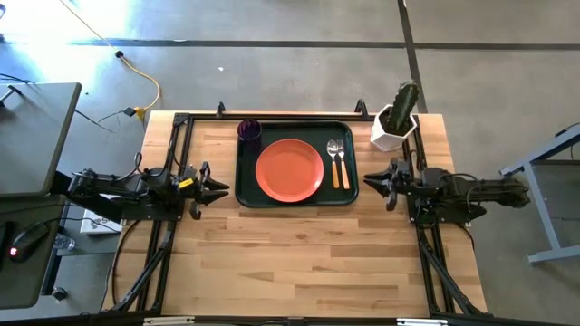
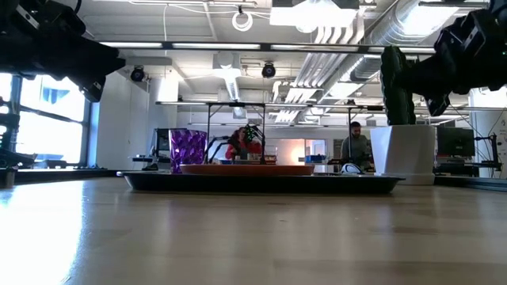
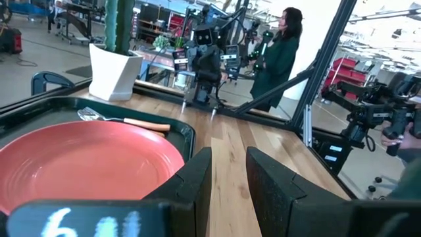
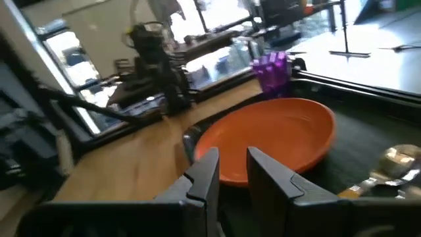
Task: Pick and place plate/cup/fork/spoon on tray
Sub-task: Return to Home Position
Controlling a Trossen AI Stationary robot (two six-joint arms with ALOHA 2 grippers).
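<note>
The dark green tray (image 1: 246, 194) lies at the table's far middle. On it rest the salmon-orange plate (image 1: 289, 169), the dark purple cup (image 1: 249, 131) at its far left corner, and the fork (image 1: 333, 163) and spoon (image 1: 343, 164) side by side to the plate's right. My left gripper (image 1: 219, 187) hovers left of the tray, open a little and empty. My right gripper (image 1: 372, 181) hovers right of the tray, open a little and empty. The plate also shows in the left wrist view (image 3: 85, 164) and the right wrist view (image 4: 276, 135).
A white pot with a cactus (image 1: 396, 118) stands at the table's far right corner, just beyond my right arm. The near half of the wooden table (image 1: 308, 263) is bare. People show in the room behind the table.
</note>
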